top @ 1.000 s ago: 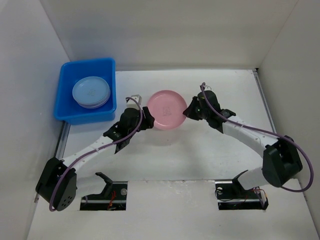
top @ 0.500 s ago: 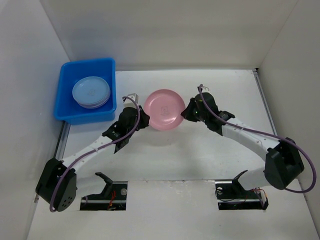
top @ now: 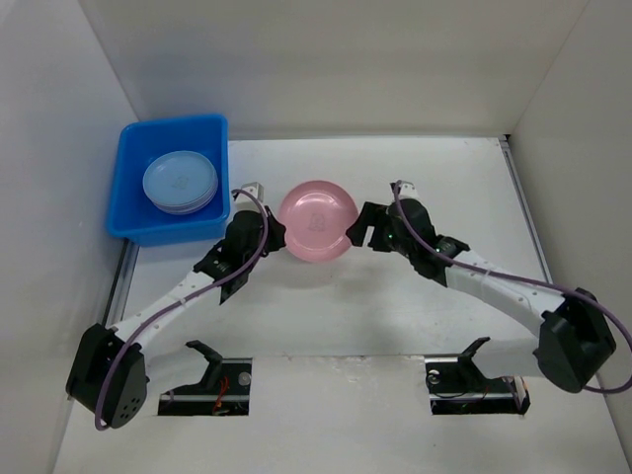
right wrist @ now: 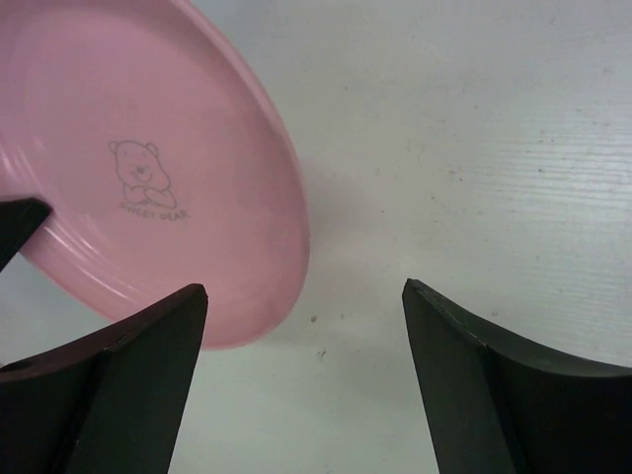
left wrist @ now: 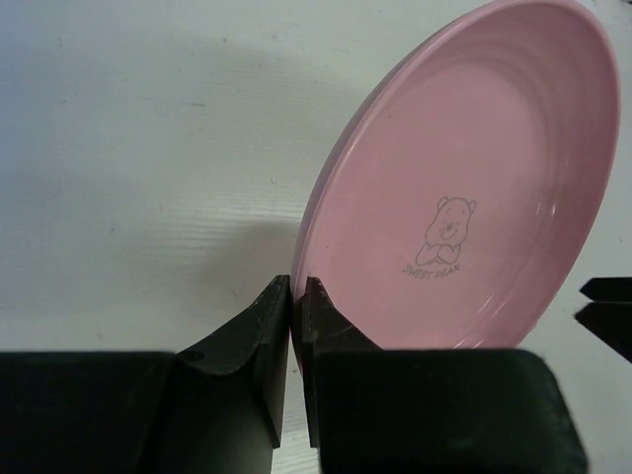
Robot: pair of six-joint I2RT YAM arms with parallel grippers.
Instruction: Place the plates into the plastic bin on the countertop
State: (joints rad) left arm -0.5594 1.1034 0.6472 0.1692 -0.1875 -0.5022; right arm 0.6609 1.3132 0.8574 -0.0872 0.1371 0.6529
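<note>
A pink plate (top: 317, 220) with a small bear mark hangs tilted above the white countertop (top: 395, 306). My left gripper (top: 271, 235) is shut on the pink plate's (left wrist: 474, 188) left rim; in the left wrist view the rim sits pinched between the left gripper's (left wrist: 298, 288) two black fingers. My right gripper (top: 361, 229) stands open just right of the plate, its jaws wide and touching nothing. The right wrist view shows the plate (right wrist: 148, 168) ahead and left of the right gripper (right wrist: 306, 291). The blue plastic bin (top: 130, 176) at back left holds a stack of pale blue plates (top: 180, 181).
White walls close in the countertop at the back and on both sides. The bin stands against the left wall. Two black stands (top: 205, 357) (top: 472, 354) sit by the arm bases at the near edge.
The left gripper has closed on the plate's left rim. The right gripper has let go of the right rim and opened wide. The plate has shifted left and tilted.
</note>
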